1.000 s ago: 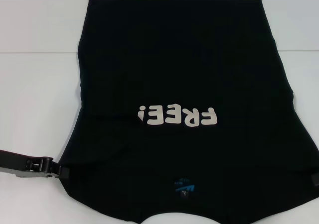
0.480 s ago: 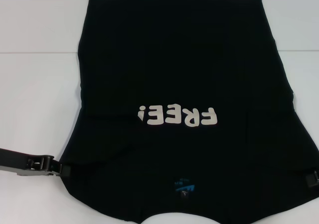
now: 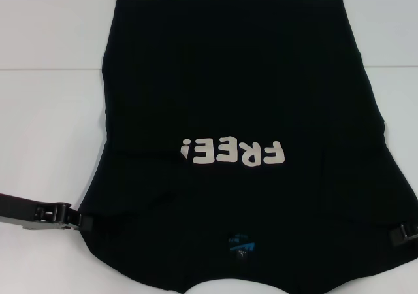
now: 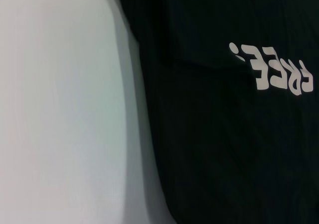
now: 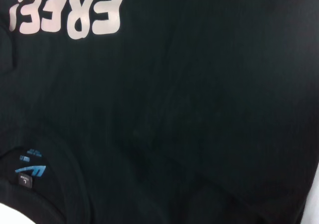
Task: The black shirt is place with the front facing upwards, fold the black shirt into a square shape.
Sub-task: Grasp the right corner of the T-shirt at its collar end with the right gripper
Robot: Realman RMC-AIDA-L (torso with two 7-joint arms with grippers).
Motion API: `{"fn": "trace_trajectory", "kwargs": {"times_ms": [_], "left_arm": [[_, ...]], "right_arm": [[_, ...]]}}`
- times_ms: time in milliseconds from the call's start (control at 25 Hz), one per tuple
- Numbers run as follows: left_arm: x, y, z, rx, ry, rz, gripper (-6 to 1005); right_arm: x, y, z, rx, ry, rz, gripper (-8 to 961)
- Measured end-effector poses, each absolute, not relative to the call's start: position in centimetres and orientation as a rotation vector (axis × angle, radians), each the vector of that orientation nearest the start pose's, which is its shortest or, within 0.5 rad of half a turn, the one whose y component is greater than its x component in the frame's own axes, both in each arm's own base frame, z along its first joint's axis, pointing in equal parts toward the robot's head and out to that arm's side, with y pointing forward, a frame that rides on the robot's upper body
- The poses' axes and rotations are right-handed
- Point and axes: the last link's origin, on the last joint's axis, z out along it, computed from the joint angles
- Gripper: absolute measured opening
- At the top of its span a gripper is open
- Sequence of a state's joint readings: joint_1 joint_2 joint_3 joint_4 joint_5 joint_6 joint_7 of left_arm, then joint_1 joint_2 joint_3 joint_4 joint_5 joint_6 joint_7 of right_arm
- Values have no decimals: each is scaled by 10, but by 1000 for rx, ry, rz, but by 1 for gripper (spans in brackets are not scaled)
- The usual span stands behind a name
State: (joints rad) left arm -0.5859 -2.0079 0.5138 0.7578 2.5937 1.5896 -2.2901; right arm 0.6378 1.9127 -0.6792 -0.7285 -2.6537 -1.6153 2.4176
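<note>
the black shirt [image 3: 238, 144] is spread front-up on the table [image 3: 46, 78], and the right gripper [image 3: 403, 232] has been brought further onto its sleeve edge opposite the left gripper [image 3: 80, 223], right grip untellable, so a fold seems prepared.

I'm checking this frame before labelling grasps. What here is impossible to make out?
- Right end effector, head view: cut off by the picture's edge; grip unclear.
- Shirt collar and near hem: cut off at the bottom of the head view.
- Neck label print: too small to read.
</note>
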Motion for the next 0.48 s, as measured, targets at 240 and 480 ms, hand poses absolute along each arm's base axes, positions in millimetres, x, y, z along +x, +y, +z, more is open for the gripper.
{"fn": "trace_trajectory", "kwargs": {"times_ms": [240,480], "left_arm": [[-323,324,41,-2294,-1817,-119,21],[-323,324,41,-2296,-1818,-120,21]], "right_arm": [[328,336,72,-2248,1833,-188,735],[334,332,77,-2225,1849,-193,735]]}}
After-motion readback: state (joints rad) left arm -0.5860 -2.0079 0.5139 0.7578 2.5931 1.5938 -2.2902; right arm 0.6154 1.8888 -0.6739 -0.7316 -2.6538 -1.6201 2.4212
